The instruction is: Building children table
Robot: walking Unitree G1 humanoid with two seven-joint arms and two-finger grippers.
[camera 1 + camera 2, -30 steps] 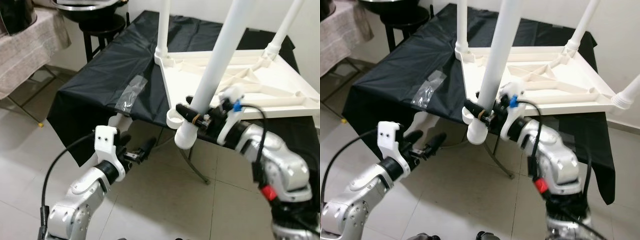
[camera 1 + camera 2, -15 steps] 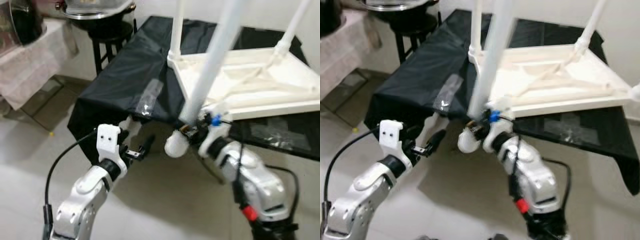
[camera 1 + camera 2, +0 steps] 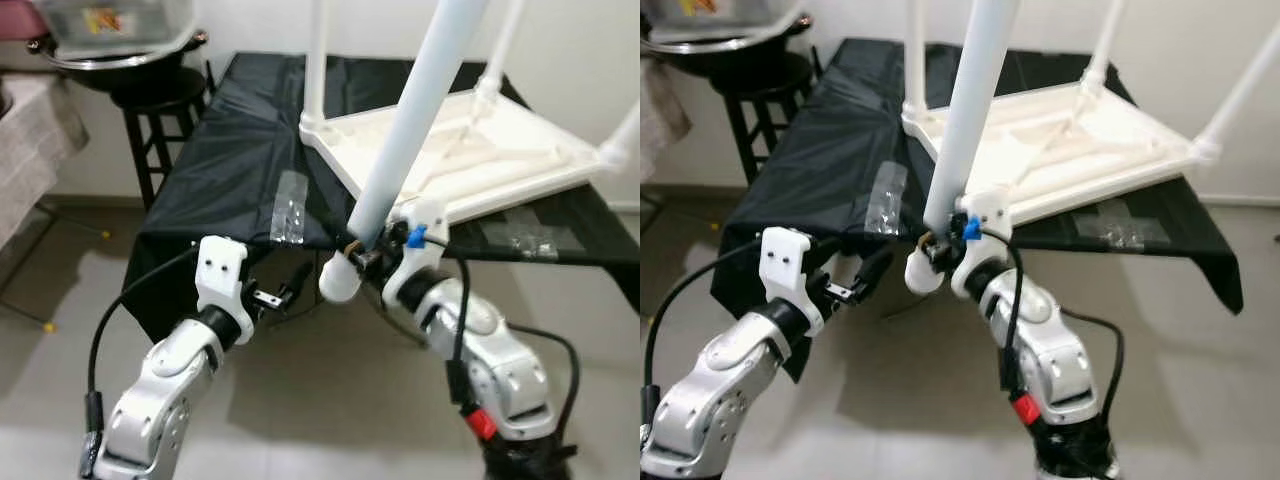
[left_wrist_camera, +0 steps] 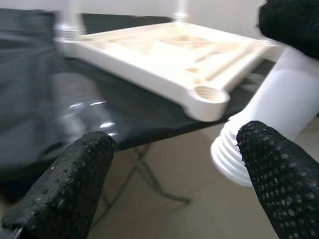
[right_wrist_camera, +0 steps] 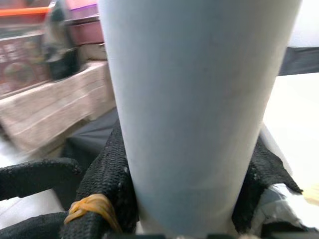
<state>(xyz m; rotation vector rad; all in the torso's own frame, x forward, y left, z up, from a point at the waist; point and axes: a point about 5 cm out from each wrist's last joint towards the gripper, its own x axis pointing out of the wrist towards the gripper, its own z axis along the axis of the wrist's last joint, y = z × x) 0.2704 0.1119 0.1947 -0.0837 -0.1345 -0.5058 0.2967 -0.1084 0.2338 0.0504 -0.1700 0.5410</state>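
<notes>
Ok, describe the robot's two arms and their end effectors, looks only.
Both arms are silver metal with rounded segments and black joints. The left arm carries a white bracket at the wrist and a black cable looping along its outer side. The right arm has a white wrist housing with a small blue part, a black cable and a red tag lower down. Each end effector has two long black fingers with a dotted texture.

Table leg [image 3: 415,110] top cut off by frame edge; left wrist view blurred, upturned tabletop [image 4: 164,59] soft.
</notes>
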